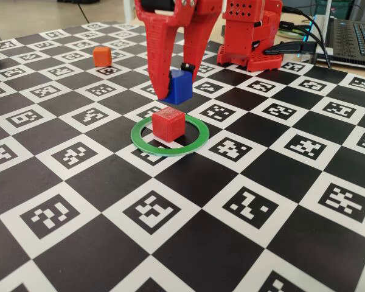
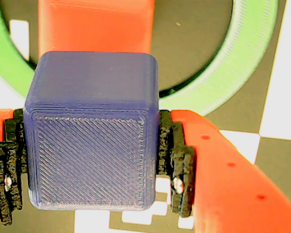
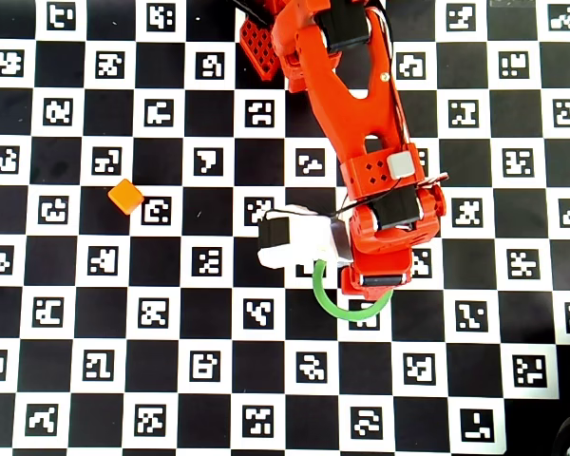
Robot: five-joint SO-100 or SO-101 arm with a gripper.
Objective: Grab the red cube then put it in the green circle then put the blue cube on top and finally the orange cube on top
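Just above the small matte red plastic cube (image 1: 168, 125), the small deep-blue plastic cube (image 1: 180, 86) hangs clamped in the red two-finger gripper (image 1: 174, 85).

That red cube sits on the board inside the thin flat bright-green ring (image 1: 196, 143), about in its middle in the fixed view. In the wrist view the blue cube (image 2: 92, 131) fills the frame, squeezed between black ribbed finger pads (image 2: 177, 162) on either side, with the red cube (image 2: 94, 24) and the ring (image 2: 242, 58) below it. The small matte orange plastic cube (image 1: 101, 56) rests well apart, far left on the black-and-white marker-printed checkerboard (image 1: 188, 237); the overhead view shows it (image 3: 125, 197) left of the red printed arm (image 3: 361, 123).
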